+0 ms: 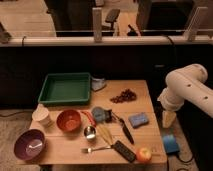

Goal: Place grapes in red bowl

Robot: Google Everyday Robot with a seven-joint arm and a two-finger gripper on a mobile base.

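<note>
Hovering beside the table, the hand is well apart from the grapes.

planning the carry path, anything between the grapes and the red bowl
Yes: a small blue item lies between the grapes and the red bowl, near the bowl's right side. The gripper hangs right of the table.

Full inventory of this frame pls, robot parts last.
table: 1, wood, centre
tray: 1, green, back left
grapes: 1 bunch, dark, back right
red bowl: 1, red, left of centre
purple bowl: 1, purple, front left
cup: 1, cream, left edge
metal cup: 1, silver, in front of red bowl
sponge: 1, blue, right side
apple: 1, red-yellow, front right
fork: 1, silver, front centre
knife: 1, black handle, centre
arm: 1, white, right of table
gripper: 1, pale, beyond table's right edge, near sponge
</note>
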